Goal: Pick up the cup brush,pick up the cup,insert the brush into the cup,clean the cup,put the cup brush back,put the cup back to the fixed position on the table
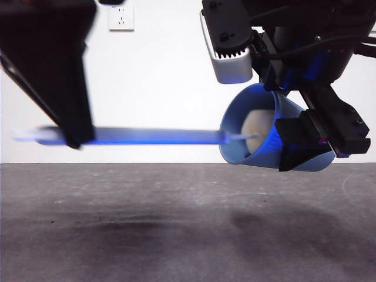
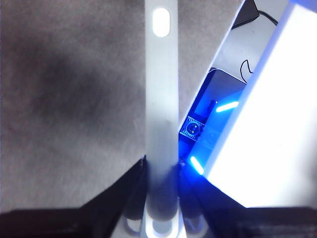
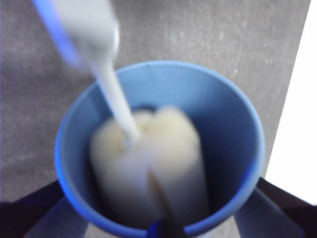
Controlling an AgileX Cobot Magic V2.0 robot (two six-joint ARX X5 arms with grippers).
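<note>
The light blue cup [image 1: 267, 132] hangs in the air at the right of the front view, tipped on its side with its mouth facing left. My right gripper [image 1: 311, 147] is shut on its wall. The cup brush [image 1: 153, 136] lies level, its cream sponge head [image 1: 257, 130] inside the cup. My left gripper [image 1: 73, 138] is shut on the far end of the grey handle [image 2: 161, 114]. The right wrist view looks into the cup [image 3: 233, 124] and shows the sponge head [image 3: 148, 168] filling it, blurred. The dark grey table [image 1: 176, 223] lies below both.
A white wall with a socket [image 1: 121, 17] stands behind the table. In the left wrist view a device with blue lights [image 2: 208, 129] lies past the table's edge, beside a bright white panel [image 2: 277, 114].
</note>
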